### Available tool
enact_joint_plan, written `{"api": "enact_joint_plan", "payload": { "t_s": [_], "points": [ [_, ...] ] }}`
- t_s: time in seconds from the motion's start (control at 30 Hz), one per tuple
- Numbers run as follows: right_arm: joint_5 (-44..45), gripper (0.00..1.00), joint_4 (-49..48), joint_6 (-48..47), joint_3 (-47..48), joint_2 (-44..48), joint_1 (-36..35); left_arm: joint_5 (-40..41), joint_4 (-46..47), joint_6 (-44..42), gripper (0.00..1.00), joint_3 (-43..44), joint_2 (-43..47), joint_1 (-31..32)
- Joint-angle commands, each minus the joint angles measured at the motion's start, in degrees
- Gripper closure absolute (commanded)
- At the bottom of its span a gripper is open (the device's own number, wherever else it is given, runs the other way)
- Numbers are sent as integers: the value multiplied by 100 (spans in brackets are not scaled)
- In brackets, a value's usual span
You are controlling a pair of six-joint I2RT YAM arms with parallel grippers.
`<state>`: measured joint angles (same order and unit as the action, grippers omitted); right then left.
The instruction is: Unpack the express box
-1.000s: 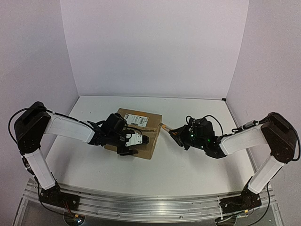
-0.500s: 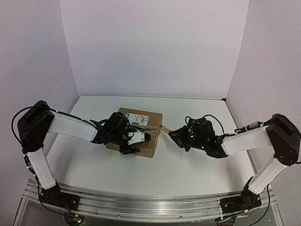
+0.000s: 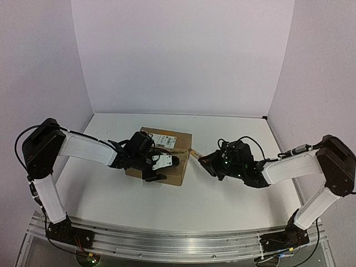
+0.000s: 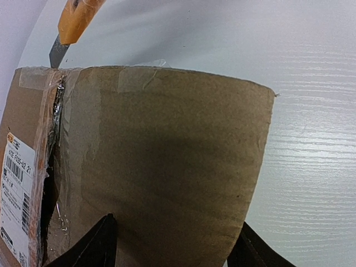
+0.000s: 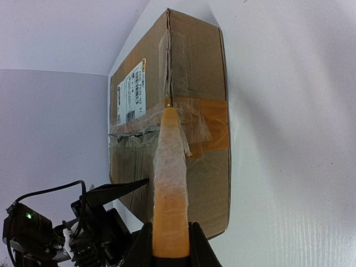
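Observation:
The express box (image 3: 167, 146), brown cardboard with a white barcode label (image 3: 163, 140), lies mid-table. My left gripper (image 3: 161, 168) reaches over its near half. In the left wrist view the jaws stand wide with the box (image 4: 167, 156) filling the gap, and my left gripper (image 4: 175, 245) is not clamped on it. My right gripper (image 3: 207, 161) is shut on an orange utility knife (image 3: 194, 151). In the right wrist view the knife (image 5: 169, 183) runs up from my right gripper (image 5: 169, 245), its tip at the taped seam on the box (image 5: 194, 72). The knife's blade (image 4: 58, 53) touches that same edge.
White tabletop (image 3: 222, 194) surrounds the box, with pale walls behind and at both sides. An aluminium rail (image 3: 178, 242) carrying both arm bases runs along the near edge. The seam tape (image 4: 55, 111) looks torn and crinkled beside the label (image 4: 16, 189).
The left arm has slid a little to the right with the box. The right gripper has barely moved, keeping the knife at the box edge.

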<state>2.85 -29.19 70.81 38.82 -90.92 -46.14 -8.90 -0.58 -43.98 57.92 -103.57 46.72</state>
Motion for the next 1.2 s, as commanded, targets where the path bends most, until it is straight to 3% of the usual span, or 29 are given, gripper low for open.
{"api": "enact_joint_plan", "payload": {
  "t_s": [0.0,0.63,0.77,0.9,1.17],
  "points": [
    [-2632,100,949,145,-220,155,-955,1138,670,577,35,299,-382,-411],
    [-2660,100,1354,207,-299,479,-1115,1077,600,390,36,161,-290,-462],
    [-2699,100,1923,179,-339,878,-1120,1075,576,359,36,131,-273,-464],
    [-2485,100,3220,5,-337,1670,-1100,947,534,224,36,26,-175,-483],
    [-1659,100,4498,-694,249,2248,-239,-225,-122,-240,36,-255,209,-488]
  ]
}}
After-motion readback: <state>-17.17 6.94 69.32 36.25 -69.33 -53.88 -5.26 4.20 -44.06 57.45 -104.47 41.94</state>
